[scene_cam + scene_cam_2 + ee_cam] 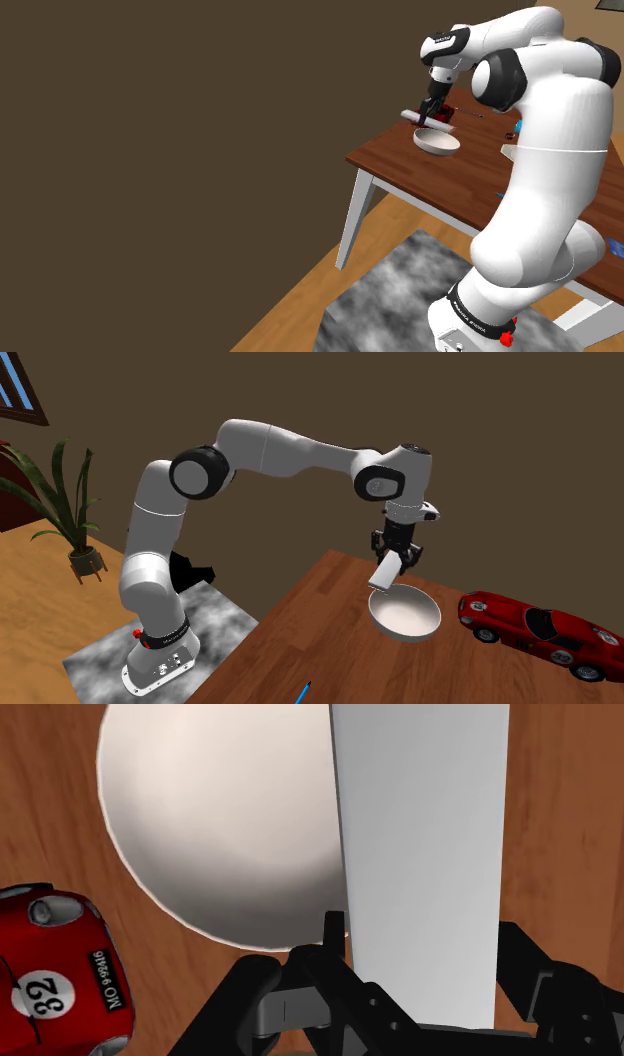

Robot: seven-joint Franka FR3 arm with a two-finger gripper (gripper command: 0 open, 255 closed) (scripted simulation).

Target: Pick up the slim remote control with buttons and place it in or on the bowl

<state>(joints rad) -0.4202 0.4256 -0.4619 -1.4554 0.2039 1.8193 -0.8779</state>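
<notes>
Transport step: my gripper (425, 959), closed partway on the plain white remote control (420, 844), hangs just above the rim of the white bowl (200, 834) on the table (50, 814); next, I judge, a short shift toward the bowl's middle, then release.
</notes>
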